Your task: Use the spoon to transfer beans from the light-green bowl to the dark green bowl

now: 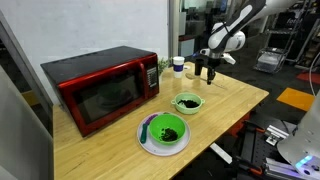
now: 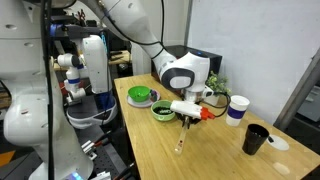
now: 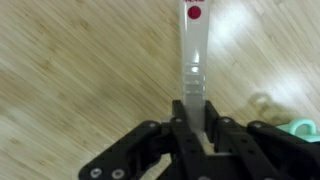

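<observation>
The spoon [image 3: 194,50] is pinched tight in the gripper [image 3: 196,112]; it should dip its tip gently into the light-green bowl [image 1: 187,110].

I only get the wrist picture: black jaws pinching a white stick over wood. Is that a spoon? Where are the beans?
Observer: Yes, the spoon hangs from the jaws, pointing down at the table.
Operator: And the beans?
Observer: The beans lie in the light-green bowl, apart from the spoon.
Operator: Where do they go?
Observer: The dark green bowl sits on a white plate near a red microwave.
</observation>
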Tool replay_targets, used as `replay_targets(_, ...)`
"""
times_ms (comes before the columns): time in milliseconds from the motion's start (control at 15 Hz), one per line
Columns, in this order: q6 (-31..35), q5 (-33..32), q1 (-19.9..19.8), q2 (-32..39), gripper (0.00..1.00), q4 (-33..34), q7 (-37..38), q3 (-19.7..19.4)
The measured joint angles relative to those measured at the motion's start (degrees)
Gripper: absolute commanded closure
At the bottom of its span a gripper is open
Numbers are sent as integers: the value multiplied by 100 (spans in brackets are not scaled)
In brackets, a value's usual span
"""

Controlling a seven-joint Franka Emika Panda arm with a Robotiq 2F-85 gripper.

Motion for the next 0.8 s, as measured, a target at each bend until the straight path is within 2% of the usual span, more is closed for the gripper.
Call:
replay_targets(200,13,-32,-142,379,94,252,20,172)
replay_targets(800,782,-554,-285,1443,94,834,359,646)
